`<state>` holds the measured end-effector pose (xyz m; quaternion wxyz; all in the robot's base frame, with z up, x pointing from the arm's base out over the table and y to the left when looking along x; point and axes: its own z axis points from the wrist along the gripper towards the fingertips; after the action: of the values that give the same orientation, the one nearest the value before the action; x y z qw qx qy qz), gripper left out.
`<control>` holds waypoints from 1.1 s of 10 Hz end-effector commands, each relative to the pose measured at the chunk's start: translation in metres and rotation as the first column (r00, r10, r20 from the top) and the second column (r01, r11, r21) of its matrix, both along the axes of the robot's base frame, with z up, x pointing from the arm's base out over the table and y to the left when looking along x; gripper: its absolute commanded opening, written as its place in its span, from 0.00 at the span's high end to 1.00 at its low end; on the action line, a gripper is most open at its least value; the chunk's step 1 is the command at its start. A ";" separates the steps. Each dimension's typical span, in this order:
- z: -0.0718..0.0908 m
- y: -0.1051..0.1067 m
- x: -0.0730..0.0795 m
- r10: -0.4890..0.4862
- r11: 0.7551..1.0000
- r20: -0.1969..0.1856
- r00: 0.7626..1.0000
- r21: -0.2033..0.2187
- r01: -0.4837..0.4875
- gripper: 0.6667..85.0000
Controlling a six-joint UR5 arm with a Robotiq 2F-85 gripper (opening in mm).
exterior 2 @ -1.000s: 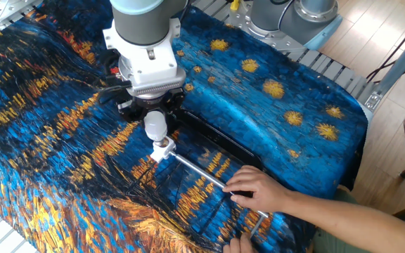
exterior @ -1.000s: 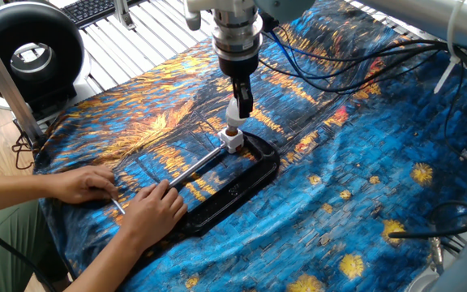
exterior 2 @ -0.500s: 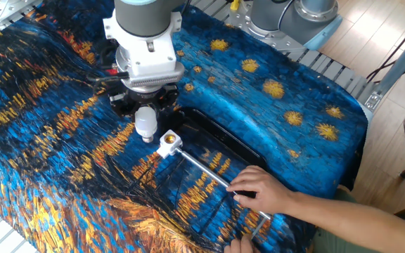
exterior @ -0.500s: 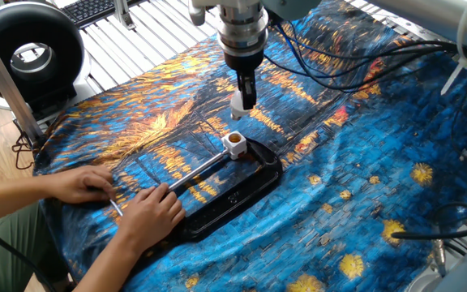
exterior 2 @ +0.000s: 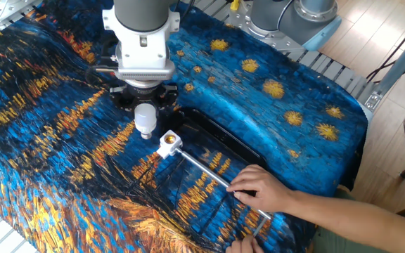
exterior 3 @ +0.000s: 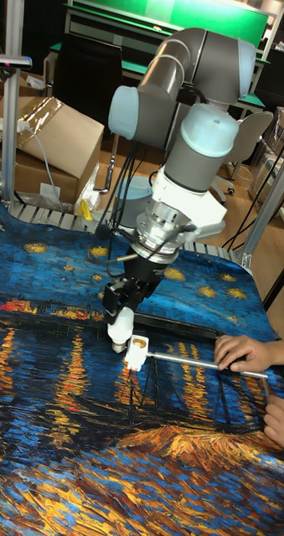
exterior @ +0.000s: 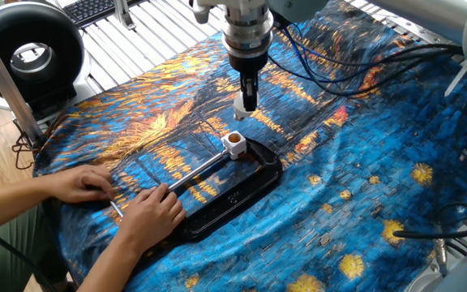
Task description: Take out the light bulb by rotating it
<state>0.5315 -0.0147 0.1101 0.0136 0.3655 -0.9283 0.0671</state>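
The gripper (exterior 2: 145,121) pinches the bulb (exterior 2: 143,124), clear of the socket (exterior 2: 168,144) at its 4 o'clock; no legible writing.

Open air above the socket (exterior: 233,144) (person's hands (exterior: 148,212) well apart).

The small white frosted light bulb (exterior 2: 143,120) hangs upright, screw base down, clear of its socket, held above the desk's middle.
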 end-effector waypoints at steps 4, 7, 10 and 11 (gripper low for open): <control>-0.015 0.005 -0.010 -0.131 0.989 0.003 0.991 0.065 0.130 0.59; -0.018 0.004 -0.008 -0.121 0.990 0.011 0.993 0.070 0.120 0.41; -0.019 0.006 -0.008 -0.110 0.991 0.014 0.994 0.076 0.109 0.31; -0.019 0.006 -0.007 -0.113 0.991 0.017 0.993 0.078 0.111 0.30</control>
<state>0.5231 -0.0119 0.0915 -0.0003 0.3149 -0.9482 0.0416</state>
